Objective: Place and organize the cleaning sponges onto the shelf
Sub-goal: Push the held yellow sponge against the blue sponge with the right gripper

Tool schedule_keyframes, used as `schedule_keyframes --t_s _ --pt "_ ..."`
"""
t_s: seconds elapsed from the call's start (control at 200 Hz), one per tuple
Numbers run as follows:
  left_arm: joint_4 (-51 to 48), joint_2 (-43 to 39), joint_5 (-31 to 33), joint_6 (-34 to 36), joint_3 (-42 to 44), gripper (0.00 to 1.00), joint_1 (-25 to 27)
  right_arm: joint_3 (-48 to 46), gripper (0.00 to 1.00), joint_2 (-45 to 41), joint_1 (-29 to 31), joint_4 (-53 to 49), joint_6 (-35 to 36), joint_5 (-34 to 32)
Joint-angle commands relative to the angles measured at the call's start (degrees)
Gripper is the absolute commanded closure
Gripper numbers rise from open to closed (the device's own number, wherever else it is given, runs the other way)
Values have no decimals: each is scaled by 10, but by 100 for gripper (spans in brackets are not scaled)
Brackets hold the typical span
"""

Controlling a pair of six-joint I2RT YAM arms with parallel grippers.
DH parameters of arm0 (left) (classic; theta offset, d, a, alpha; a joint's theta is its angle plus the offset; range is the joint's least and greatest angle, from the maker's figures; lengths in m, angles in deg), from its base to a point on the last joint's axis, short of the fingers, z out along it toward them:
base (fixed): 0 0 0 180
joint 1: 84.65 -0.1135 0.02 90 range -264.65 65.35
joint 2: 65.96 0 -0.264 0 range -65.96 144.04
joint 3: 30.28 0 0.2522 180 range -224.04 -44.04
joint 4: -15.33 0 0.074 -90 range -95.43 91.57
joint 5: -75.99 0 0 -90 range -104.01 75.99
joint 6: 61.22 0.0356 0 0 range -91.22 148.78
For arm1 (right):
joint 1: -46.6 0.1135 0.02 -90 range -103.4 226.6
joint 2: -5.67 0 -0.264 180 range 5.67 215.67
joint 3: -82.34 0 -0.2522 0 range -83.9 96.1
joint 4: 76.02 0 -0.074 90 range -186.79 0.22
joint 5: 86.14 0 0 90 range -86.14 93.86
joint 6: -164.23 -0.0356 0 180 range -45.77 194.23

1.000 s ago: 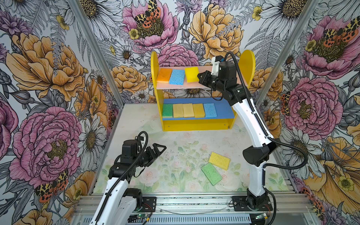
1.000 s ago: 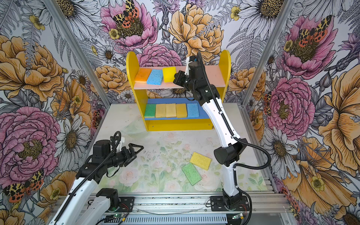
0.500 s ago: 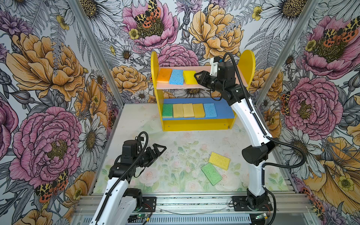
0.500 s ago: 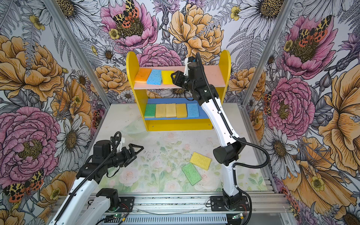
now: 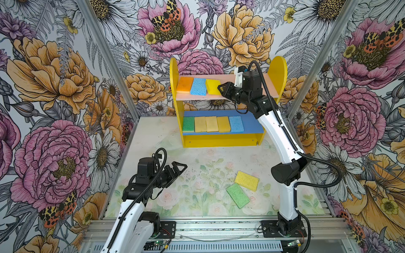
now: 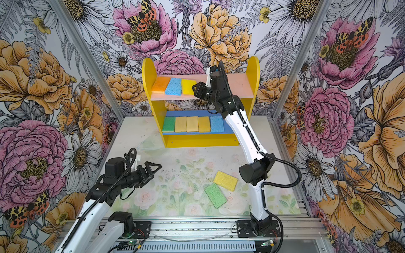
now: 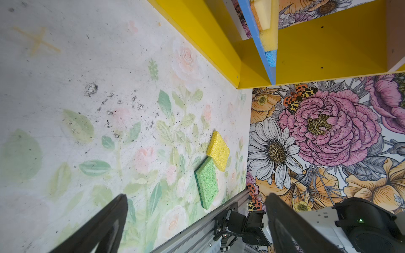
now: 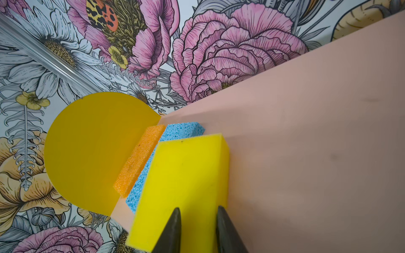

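**Bright yellow sponge on the top board, right hand at its 3 o'clock edge**

The bright yellow sponge [image 5: 212, 86] sits third on the pink upper board [image 8: 306, 153] of the shelf [image 5: 219, 140]. It touches the blue sponge [image 5: 198, 86] at its 9 o'clock and seems to lean on it. Its long axis runs roughly 12 to 6.

Your right hand [image 5: 222, 88] is just at its 3 o'clock, tips narrow over its face; you cannot tell whether they pinch it. Bare board runs on toward 3 o'clock, up to the side panel [image 5: 281, 70].

The loose yellow sponge [image 5: 246, 180] and green sponge [image 5: 237, 195] lie touching on the surface [image 5: 197, 153]. They are nearer the right arm's base, at 4 o'clock from your left hand [image 5: 180, 169], which hangs wide and empty.
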Motion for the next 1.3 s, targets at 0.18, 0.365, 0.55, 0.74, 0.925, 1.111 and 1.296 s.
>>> schedule_keyframes --t_s 0.18,0.365,0.55,0.74,0.925,1.111,1.296 --pt "8 -3 -14 13 2 1 -9 -14 100 -21 4 -2 10 -34" --pt "8 -4 -16 13 2 1 -11 -42 100 -65 14 -2 33 -96" --pt "8 -6 -18 13 2 1 -10 -48 100 -70 15 -2 39 -107" --pt "7 -11 -22 12 3 1 -10 -48 100 -60 15 -3 35 -103" --pt "7 -4 -23 13 2 1 -11 -40 76 -48 15 -3 32 -98" --pt "7 -5 -23 14 2 1 -11 -8 65 -24 22 -3 22 -79" --pt "9 -7 -26 14 3 1 -12 7 61 -13 32 -3 14 -77"
